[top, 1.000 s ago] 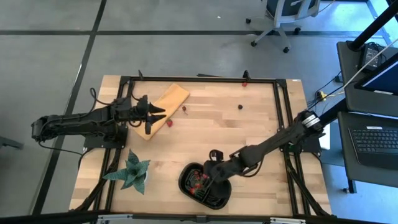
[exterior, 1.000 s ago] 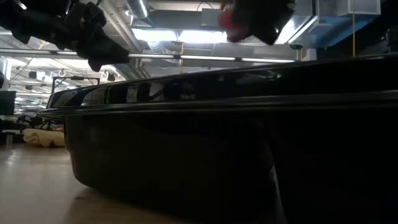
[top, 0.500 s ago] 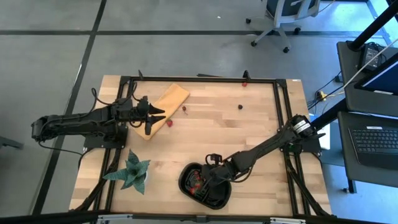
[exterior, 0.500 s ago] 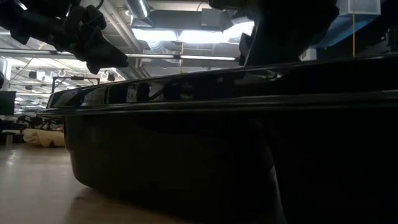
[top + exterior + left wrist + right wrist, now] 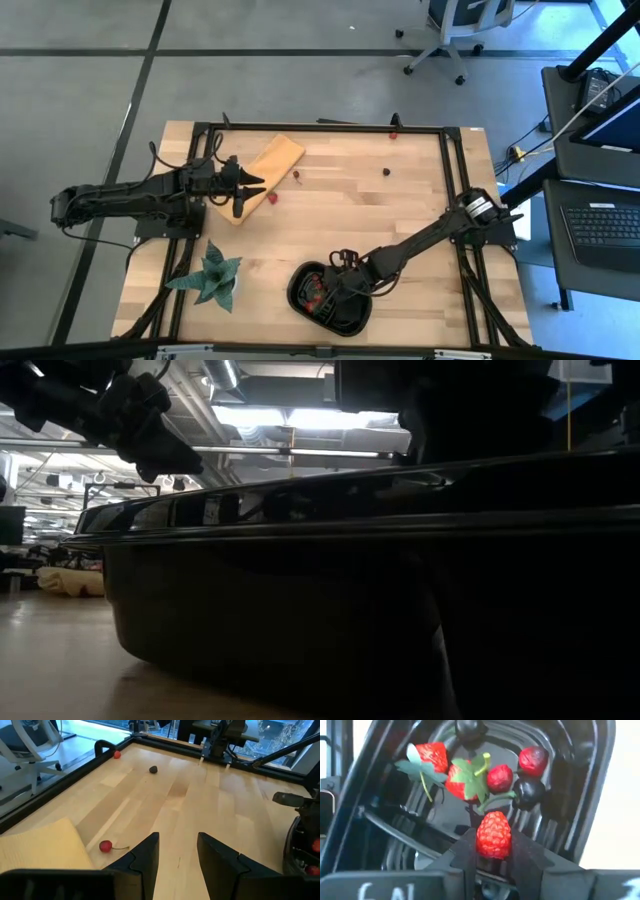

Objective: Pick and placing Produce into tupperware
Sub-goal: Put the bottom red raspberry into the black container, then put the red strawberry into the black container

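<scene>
Your right gripper [image 5: 493, 851]: jaws clenched on a red raspberry [image 5: 494, 834], over the black tupperware [image 5: 352, 316] holding other produce [image 5: 470, 779]. Left gripper [image 5: 252, 184]: jaws released, well apart from the tupperware, above the tan cloth [image 5: 272, 160].

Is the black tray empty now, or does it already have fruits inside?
Not empty. The black tray already holds strawberries and dark berries. The right pincer, above it, grips another red berry.

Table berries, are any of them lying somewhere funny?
Yes. Four berries lie loose on the wooden table, outside the black tray: a red berry at the far edge, a dark berry nearby, and two beside the tan cloth. Nothing looks spilled or broken.
</scene>
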You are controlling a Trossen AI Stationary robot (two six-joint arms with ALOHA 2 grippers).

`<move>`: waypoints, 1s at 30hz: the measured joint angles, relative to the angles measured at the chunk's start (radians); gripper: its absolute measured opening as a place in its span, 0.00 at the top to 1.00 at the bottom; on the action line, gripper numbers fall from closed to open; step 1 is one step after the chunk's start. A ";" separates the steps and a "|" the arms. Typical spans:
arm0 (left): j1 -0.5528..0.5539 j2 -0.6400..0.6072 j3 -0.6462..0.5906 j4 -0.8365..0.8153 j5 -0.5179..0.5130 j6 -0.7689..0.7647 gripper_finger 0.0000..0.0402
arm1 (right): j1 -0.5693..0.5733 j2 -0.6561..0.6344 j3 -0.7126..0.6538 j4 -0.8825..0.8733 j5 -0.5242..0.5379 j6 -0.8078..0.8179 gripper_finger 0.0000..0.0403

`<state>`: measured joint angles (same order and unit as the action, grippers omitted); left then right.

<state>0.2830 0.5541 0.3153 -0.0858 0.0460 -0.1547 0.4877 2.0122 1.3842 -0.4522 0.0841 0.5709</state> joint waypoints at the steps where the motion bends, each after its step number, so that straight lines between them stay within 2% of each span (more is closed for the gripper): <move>1: 0.000 0.000 0.000 -0.001 0.000 0.000 0.69 | 0.000 0.002 0.000 0.000 0.000 0.001 0.75; 10: 0.000 0.000 0.000 -0.001 0.000 0.000 0.69 | 0.000 0.003 0.000 -0.002 0.000 0.024 0.74; 18: 0.000 0.000 0.000 -0.001 0.000 0.000 0.69 | 0.000 0.003 0.000 -0.002 0.000 0.024 0.68; 30: 0.000 0.000 0.000 -0.001 0.000 0.000 0.69 | 0.000 0.003 0.000 -0.002 0.000 0.031 0.68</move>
<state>0.2829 0.5541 0.3153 -0.0868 0.0460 -0.1547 0.4873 2.0151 1.3842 -0.4539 0.0845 0.6015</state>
